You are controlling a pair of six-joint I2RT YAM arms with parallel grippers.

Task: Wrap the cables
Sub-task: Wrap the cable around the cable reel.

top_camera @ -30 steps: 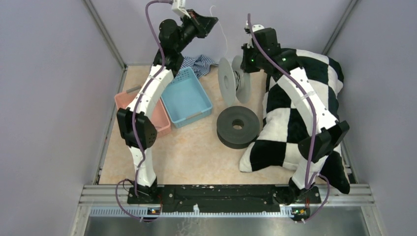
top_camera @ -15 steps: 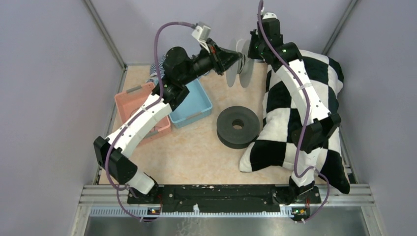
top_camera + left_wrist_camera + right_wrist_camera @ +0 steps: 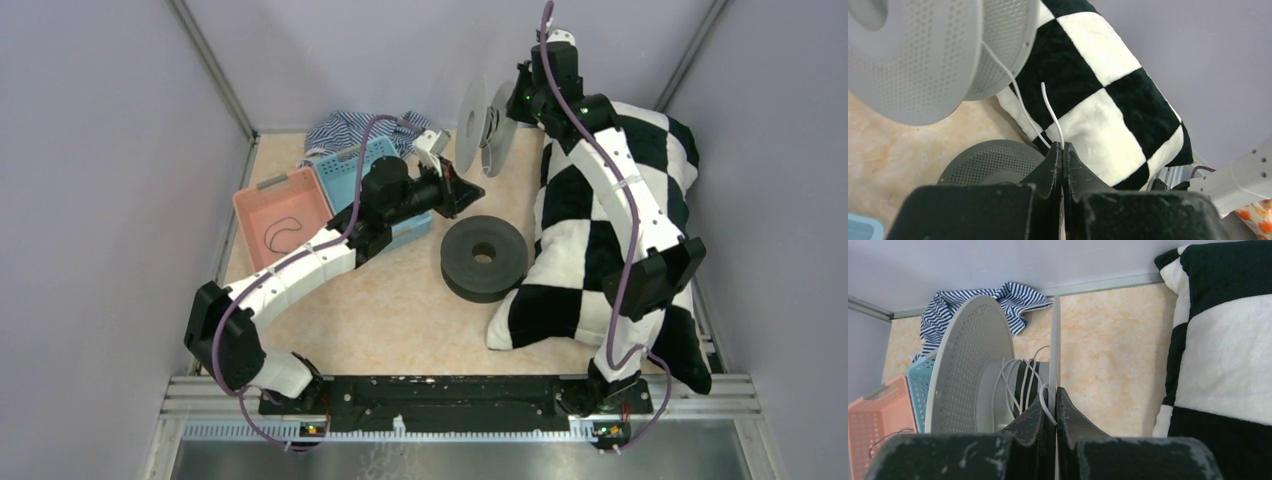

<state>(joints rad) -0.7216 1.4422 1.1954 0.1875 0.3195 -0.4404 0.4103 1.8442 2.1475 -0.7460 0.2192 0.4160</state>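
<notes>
White cable (image 3: 1053, 112) going onto the lifted grey spool (image 3: 973, 357)
The right gripper (image 3: 1055, 392) clamps one spool flange. Just below the spool, the left gripper (image 3: 1062, 148) pinches the cable near its free end. A taut line, circled round the hub, should lay neat turns. The black cable (image 3: 283, 230) lies well left of the spool.

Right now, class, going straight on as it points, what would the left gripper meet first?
Probably the black-and-white checked pillow: the left gripper, shut on the thin white cable, aims at it past the pale grey perforated spool; depth unclear.
</notes>
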